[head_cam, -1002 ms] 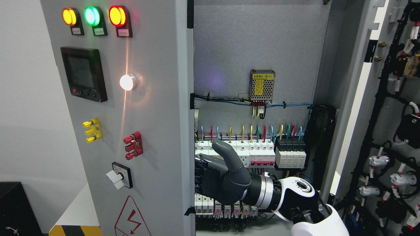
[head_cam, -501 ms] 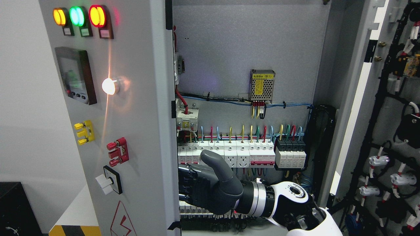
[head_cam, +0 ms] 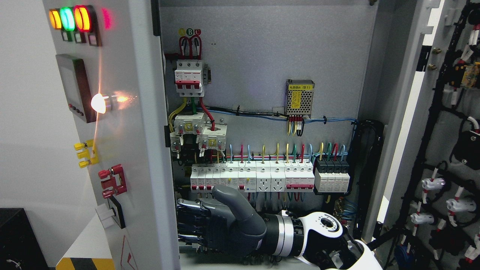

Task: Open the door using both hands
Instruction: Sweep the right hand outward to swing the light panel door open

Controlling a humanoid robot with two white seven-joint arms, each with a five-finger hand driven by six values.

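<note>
Door: the left door of a grey switch cabinet, filling the left third of the frame, swung well outward so its front face is seen at a steep angle.
Right hand: dark grey right hand at lower centre, its arm entering from the lower right; fingers straight and held together, tips against the door's inner edge, thumb raised; it grips nothing.
Left hand: not in view.
Handling: judged stiff sheet metal, fairly heavy with lamps, a display and switches mounted on it; smooth paint could let the fingers slide.
Where to hold: the bare free edge at about hand height, clear of the wiring inside.
Farther back: rows of breakers and coloured wires on the back panel.
Far right: second door already wide open.
</note>
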